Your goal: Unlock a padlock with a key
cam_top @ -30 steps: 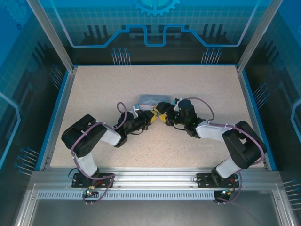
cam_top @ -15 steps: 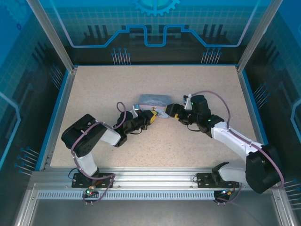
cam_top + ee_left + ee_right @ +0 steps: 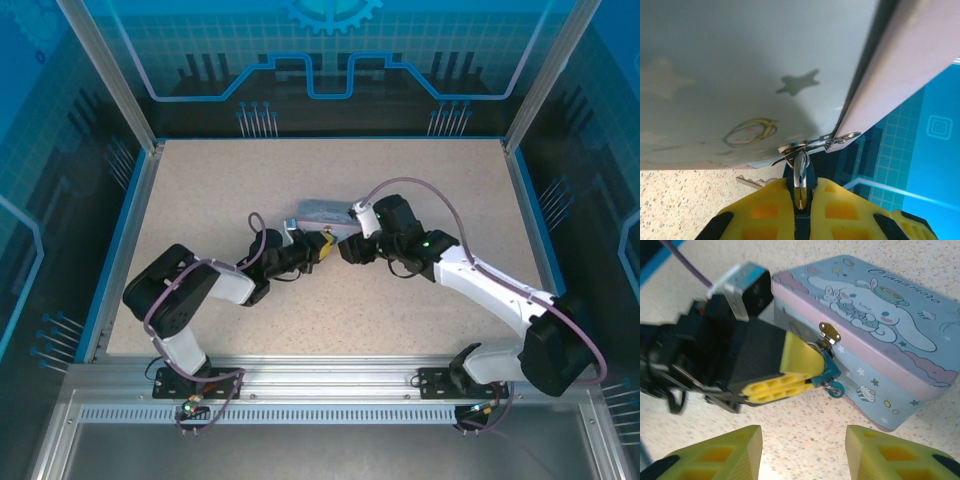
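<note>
Padlock [image 3: 827, 371]: small, bluish metal body, silvery shackle; hangs at the latch [image 3: 829, 332] of the tin [image 3: 900, 340]; apparently not yet unlocked; left fingers [image 3: 795, 357]: yellow ribbed plastic, clamped tight on padlock; right fingers [image 3: 890, 450]: same yellow, spread apart, holding nothing, near padlock; key: cannot tell for certain, though a small ring [image 3: 835, 388] dangles under padlock; tin: pale lavender, rectangular, glossy, cartoon print; tabletop [image 3: 805, 415]: speckled beige; left to do, likely: key in, turn, shackle freed.

padlock [image 3: 828, 371]: mostly hidden between the left gripper [image 3: 812, 374] fingers, at the tin [image 3: 880, 325] clasp.
tin: right end cut off by the frame edge.
metal piece [image 3: 800, 176] under the tin hasp: key or shackle cannot be told.
</note>
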